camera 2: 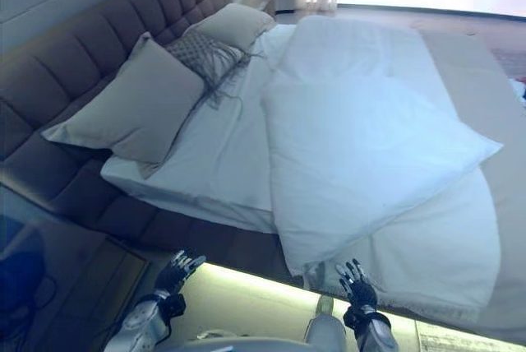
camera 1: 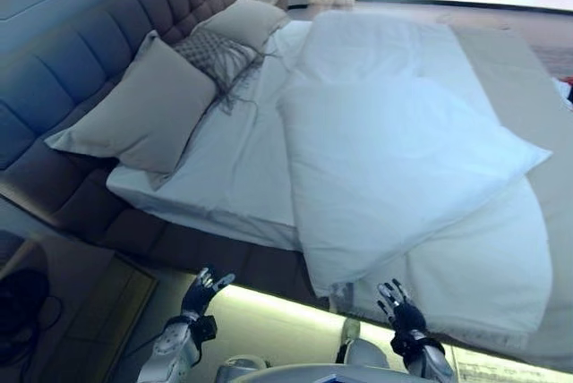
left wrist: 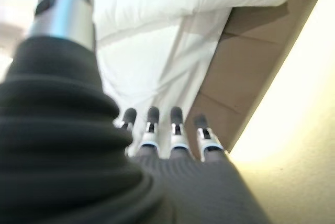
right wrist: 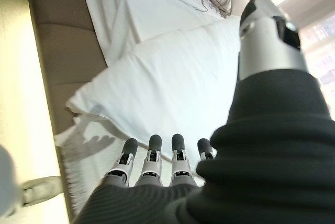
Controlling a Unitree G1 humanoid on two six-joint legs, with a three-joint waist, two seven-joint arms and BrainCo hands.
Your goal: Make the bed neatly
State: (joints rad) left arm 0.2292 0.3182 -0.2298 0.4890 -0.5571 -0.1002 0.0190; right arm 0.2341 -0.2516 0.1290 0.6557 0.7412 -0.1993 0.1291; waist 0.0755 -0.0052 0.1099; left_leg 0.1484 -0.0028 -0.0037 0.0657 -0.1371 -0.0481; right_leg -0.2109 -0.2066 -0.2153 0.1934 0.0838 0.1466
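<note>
We see white duvet lying folded back, askew, on bed; pillows lean against headboard. Left robot hand and right robot hand hover off bed's near edge, fingers spread, holding nothing.

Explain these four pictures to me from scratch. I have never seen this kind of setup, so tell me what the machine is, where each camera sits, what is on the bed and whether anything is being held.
This is a humanoid robot standing at the side of a bed. The two wide pictures come from cameras in its head, looking down. The two close ones come from cameras on its wrists, looking along each hand.

On the bed lies a white duvet, folded back over itself, leaving the sheet bare. By the padded headboard are a large grey pillow, a patterned cushion and a second pillow.

The left hand and the right hand hover open before the bed's edge. Neither holds anything.
</note>
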